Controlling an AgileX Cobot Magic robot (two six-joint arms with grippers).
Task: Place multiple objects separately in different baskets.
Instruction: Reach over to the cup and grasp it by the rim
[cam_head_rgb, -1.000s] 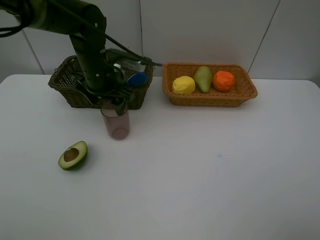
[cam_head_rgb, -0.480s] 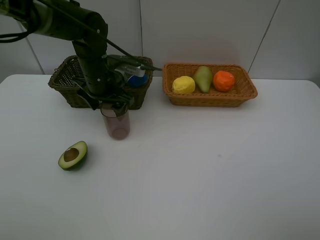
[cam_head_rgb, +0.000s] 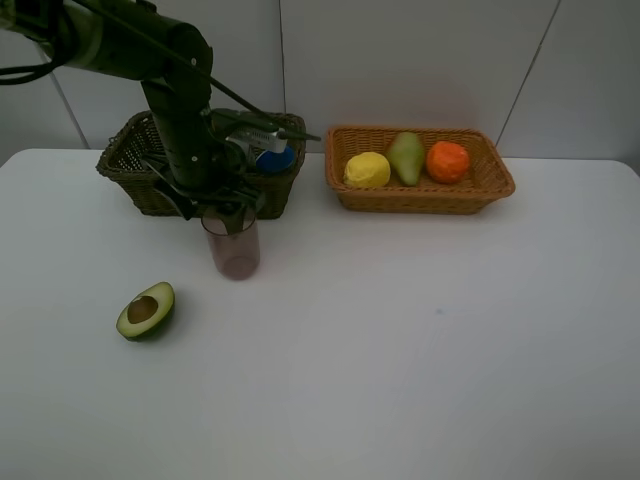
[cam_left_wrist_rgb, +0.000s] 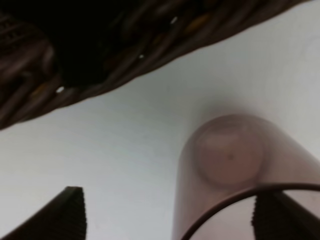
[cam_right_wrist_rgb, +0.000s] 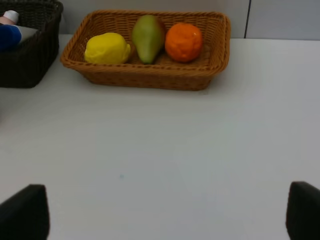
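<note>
left claw (cam_head_rgb: 228, 212): fingers straddled the cup (cam_head_rgb: 234, 247) rim, grip unclear | right claw (cam_right_wrist_rgb: 165, 212): released, over bare bench (cam_head_rgb: 420, 340) | avocado half (cam_head_rgb: 146, 310): near-left

White table (cam_head_rgb: 420, 350): two baskets (cam_head_rgb: 150, 185), cup (cam_head_rgb: 236, 250), avocado half (cam_head_rgb: 146, 310).

Even, soft overhead light keeps the white table (cam_head_rgb: 420, 350) bright, with faint shadows. The left wrist view is blurred throughout, its cup (cam_left_wrist_rgb: 235, 165) out of focus; the dark basket (cam_left_wrist_rgb: 75, 45) is murky.
</note>
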